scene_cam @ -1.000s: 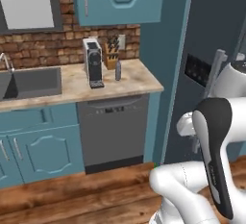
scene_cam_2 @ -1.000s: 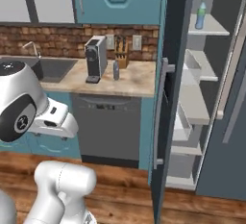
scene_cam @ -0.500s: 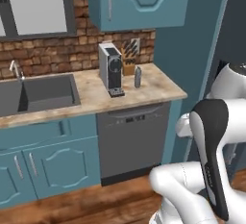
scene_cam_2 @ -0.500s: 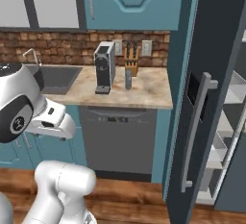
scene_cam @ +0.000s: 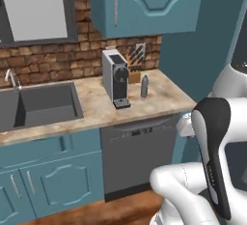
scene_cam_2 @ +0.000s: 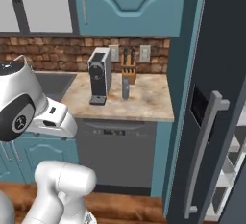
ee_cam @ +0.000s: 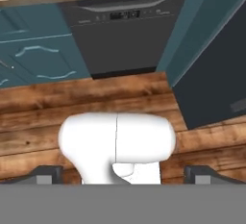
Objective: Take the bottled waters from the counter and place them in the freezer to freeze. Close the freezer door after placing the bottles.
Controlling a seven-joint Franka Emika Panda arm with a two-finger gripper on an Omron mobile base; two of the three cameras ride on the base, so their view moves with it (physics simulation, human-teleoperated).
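A dull grey-blue bottled water (scene_cam: 144,86) (scene_cam_2: 125,88) stands upright on the counter (scene_cam: 96,109) (scene_cam_2: 146,104), to the right of the coffee machine (scene_cam: 116,77). The freezer door (scene_cam_2: 221,59) stands open at the right, with its bar handle (scene_cam_2: 204,156) and black control panel (scene_cam_2: 198,105) facing me. Pale shelves of the freezer (scene_cam_2: 234,170) show past the door's edge. My gripper (ee_cam: 122,176) hangs low and points down at the wooden floor, its fingertips (ee_cam: 45,175) wide apart and open with nothing between them. It is well away from the bottle.
A knife block (scene_cam: 134,69) stands against the brick wall behind the bottle. The dark sink (scene_cam: 43,104) lies left of the coffee machine. A dark grey dishwasher (ee_cam: 120,35) sits under the counter. Teal wall cupboards (scene_cam_2: 129,4) hang above.
The whole picture has shifted as the base drove: counter and bottle now sit nearer and more central, and the freezer's inside has slid off to the right. The gripper stays open.
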